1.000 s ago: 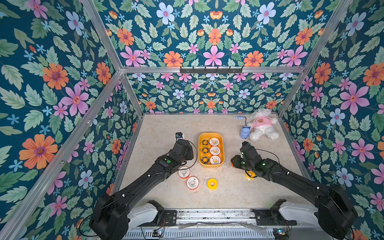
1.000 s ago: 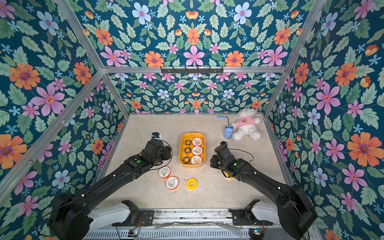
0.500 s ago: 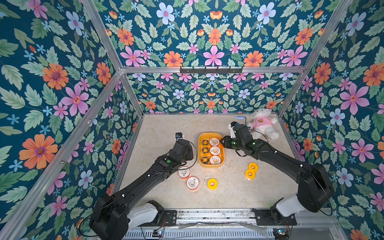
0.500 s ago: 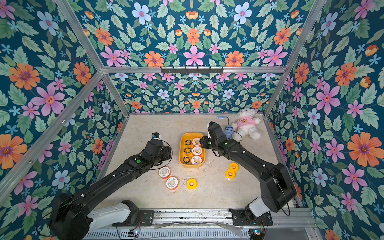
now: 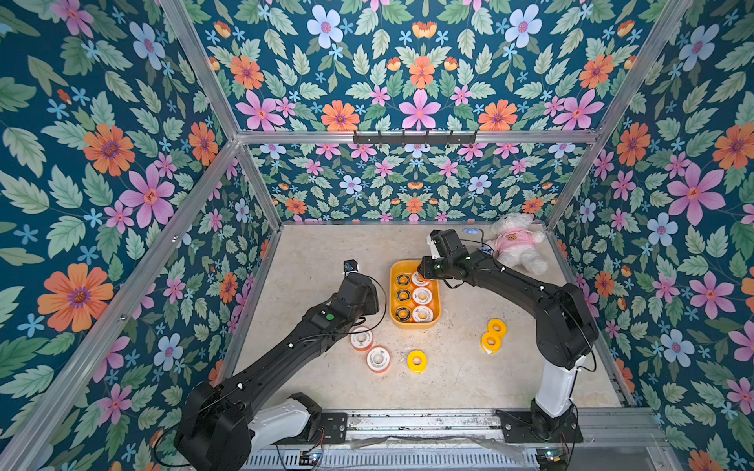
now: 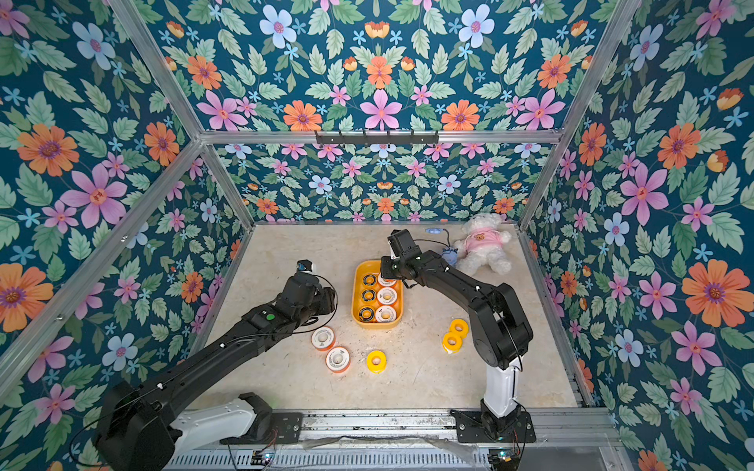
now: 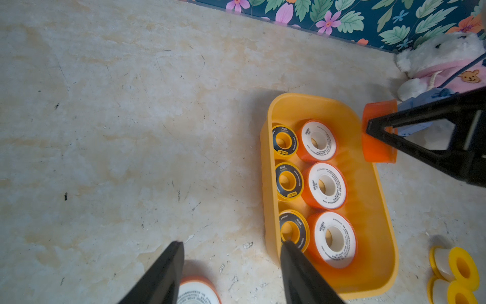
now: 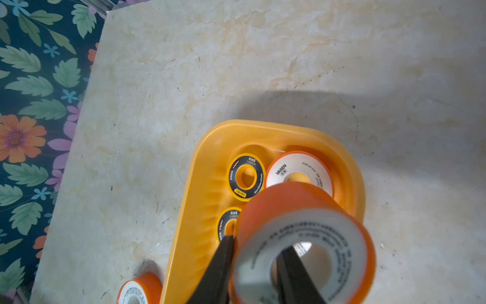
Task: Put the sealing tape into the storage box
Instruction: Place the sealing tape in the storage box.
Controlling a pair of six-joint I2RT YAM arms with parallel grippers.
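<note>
1. the held roll [image 8: 302,210], white-faced with an orange rim, hangs over the far right corner of the storage box [image 5: 415,325]. it is not yet set down. whether it brushes the rim is hard to tell from these angles.
2. the right end effector [image 8: 256,246] has it. the jaws are drawn in narrow on the roll's wall, one finger through the core and the other outside on the orange rim.
3. the floor of the box looks full. three black-and-yellow rings [image 5: 403,295] lie flat in one row, and three white-faced rolls [image 5: 422,296] lie flat in the row beside them.
4. five rolls are out on the desk [image 5: 326,253].
   - two loose white-faced rolls [image 5: 361,337] [image 5: 378,359] sit near each other by the left arm.
   - a single yellow roll [image 5: 417,361] lies just beside them.
   - two more yellow rolls [image 5: 497,327] [image 5: 491,341] touch each other nearer the right arm.
5. the left end effector [image 7: 232,243] hovers empty with its jaws well apart. it is over bare desk just beside the box's near corner, above one of the loose white-faced rolls.
6. by my count six are in, one is in the air and five are left, so the task is about halfway done. no free slot shows, so the rest will probably have to go in as a second layer.
7. a plush bear [image 5: 516,244] sits in the far right corner, apart from all this.
</note>
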